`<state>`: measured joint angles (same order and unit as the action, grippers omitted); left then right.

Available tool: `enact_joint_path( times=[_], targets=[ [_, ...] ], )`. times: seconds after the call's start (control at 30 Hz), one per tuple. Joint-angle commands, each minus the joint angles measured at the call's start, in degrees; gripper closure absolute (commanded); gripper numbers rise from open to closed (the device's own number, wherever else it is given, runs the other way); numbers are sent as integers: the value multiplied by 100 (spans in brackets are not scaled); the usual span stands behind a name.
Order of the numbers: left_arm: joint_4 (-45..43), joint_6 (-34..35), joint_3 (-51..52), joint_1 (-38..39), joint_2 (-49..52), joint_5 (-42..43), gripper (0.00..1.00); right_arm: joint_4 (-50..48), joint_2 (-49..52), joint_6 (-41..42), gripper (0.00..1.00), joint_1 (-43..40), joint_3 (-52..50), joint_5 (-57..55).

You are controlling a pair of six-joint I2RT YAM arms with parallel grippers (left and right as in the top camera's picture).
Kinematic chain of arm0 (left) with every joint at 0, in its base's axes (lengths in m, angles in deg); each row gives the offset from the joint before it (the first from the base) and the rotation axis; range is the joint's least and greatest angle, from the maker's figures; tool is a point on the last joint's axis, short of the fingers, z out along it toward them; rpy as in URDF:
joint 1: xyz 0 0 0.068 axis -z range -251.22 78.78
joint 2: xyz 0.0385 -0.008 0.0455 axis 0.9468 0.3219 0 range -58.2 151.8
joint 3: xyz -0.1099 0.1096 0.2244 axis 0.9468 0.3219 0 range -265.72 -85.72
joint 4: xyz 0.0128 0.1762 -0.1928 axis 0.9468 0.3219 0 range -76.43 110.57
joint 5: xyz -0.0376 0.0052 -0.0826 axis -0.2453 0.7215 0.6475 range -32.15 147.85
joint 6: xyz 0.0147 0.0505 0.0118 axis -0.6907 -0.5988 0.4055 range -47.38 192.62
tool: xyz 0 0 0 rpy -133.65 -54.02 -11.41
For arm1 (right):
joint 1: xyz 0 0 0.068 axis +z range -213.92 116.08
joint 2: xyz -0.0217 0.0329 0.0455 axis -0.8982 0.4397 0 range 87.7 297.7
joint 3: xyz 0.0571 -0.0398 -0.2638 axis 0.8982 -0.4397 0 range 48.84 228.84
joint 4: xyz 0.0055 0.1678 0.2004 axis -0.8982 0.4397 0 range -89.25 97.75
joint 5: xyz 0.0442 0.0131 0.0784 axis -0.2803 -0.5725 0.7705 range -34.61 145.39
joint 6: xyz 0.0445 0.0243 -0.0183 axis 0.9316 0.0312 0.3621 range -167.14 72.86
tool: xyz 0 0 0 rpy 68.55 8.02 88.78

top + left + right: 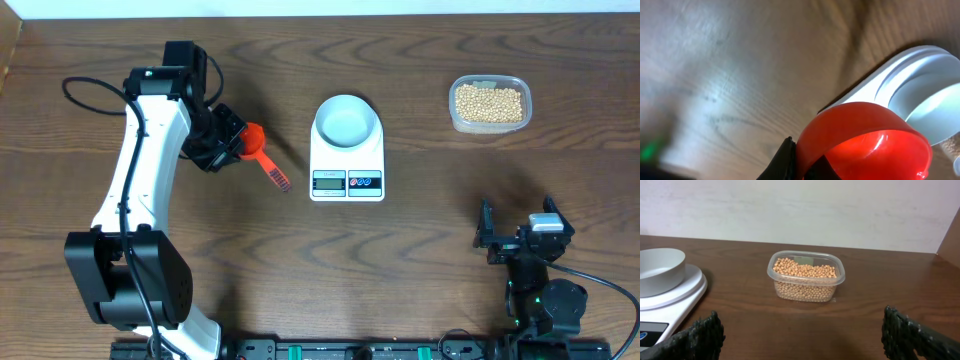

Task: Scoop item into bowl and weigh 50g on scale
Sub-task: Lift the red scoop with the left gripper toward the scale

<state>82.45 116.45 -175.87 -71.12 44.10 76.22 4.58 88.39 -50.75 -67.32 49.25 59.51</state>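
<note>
Plainly, the left jaws are shut tight on the red scoop (254,138), apparently gripping it at the cup end, while the ridged handle juts free toward the scale (347,181). The left wrist view shows the cup's red hollow with no beans in it, so I judge this hold is meant for carrying the scoop over to fill it. The scoop hangs well above the surface (420,260). The bowl (346,125) sits on the scale's platform to the right of the scoop, and looks bare inside, placed there so that whatever is tipped in is weighed at once. The beans (489,102) lie heaped in a clear plastic tub (490,129) on the far side of the scale, well apart from the left jaws. The right jaws stand wide apart and hold nothing, with the fingers (700,335) well above the surface. The tub lies straight ahead of them, some way off.
</note>
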Motion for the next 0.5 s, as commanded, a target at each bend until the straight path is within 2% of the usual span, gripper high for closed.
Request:
enact_joint_path(
  times=[0.0, 0.47],
  targets=[
    [125, 688, -31, -2, -94, 72, 93, 26, -37, -74, 1, 44, -9, 7],
    [155, 752, -31, -2, -94, 70, 93, -155, -37, -72, 1, 46, -9, 13]
  ],
)
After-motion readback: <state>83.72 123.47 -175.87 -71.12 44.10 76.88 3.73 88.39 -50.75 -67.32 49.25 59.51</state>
